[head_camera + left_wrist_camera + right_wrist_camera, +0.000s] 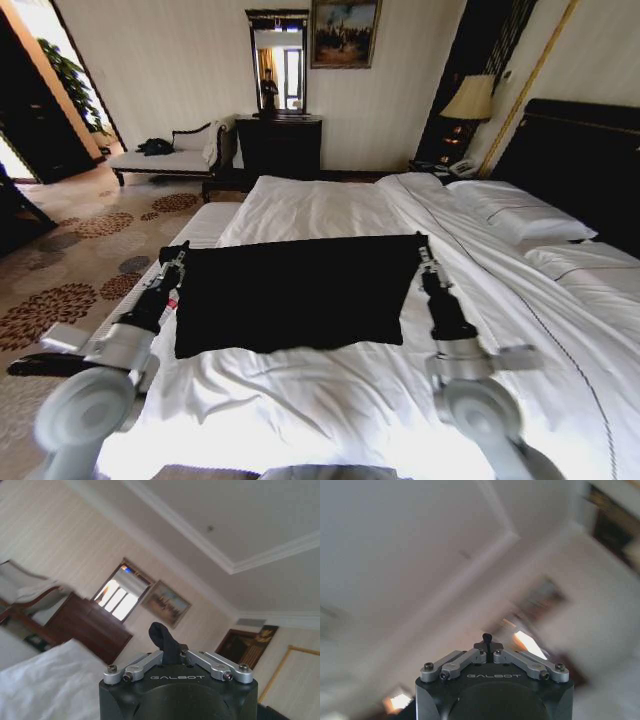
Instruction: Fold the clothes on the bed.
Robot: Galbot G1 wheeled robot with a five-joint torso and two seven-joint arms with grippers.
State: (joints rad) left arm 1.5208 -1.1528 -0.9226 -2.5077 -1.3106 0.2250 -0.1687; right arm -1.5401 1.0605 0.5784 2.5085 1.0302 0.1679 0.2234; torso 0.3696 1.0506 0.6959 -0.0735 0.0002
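Clothes on the white bed (330, 400): one black T-shirt (290, 292) is stretched into a wide rectangle above the sheets, lifted by its two upper corners. At its left corner, the left gripper (178, 254) is clenched on a pinch of the black fabric. At the right corner, the right gripper (423, 246) is clamped on a smaller tuft.

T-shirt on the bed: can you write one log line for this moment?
left hand shut on T-shirt corner | right hand shut on other corner | T-shirt lifted over bed
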